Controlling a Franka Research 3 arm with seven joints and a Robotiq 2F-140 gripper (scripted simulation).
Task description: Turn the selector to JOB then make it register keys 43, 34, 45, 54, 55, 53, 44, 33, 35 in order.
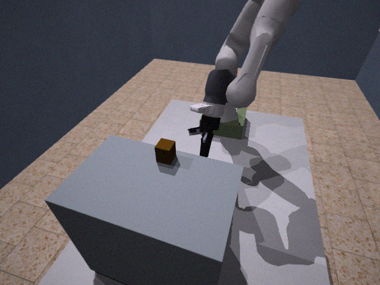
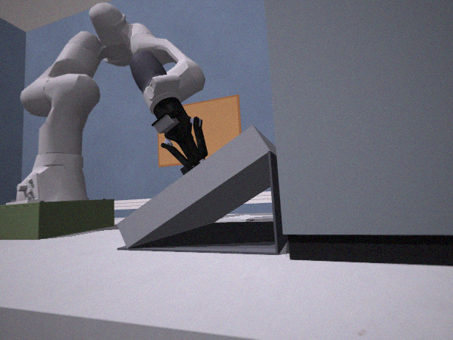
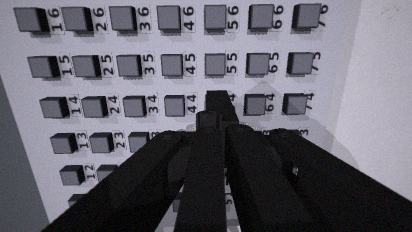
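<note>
The key panel (image 3: 170, 85) is a sloped grey board with rows of square grey keys, each with its number printed beside it. In the wrist view my gripper (image 3: 216, 106) is shut and empty. Its tip covers the spot of key 54, between key 44 (image 3: 174, 105) and key 64 (image 3: 255, 104), just below key 55 (image 3: 215, 64). No key in view is lit. In the exterior view the fingertips (image 2: 190, 166) meet the upper face of the sloped panel (image 2: 205, 190). In the top view the gripper (image 1: 204, 152) points down behind the big box. No selector is in view.
A large grey box (image 1: 147, 203) stands right beside the panel, with a small orange-brown cube (image 1: 165, 150) on top. An orange board (image 2: 216, 121) stands behind the gripper. The arm's base sits on a green block (image 2: 55, 217).
</note>
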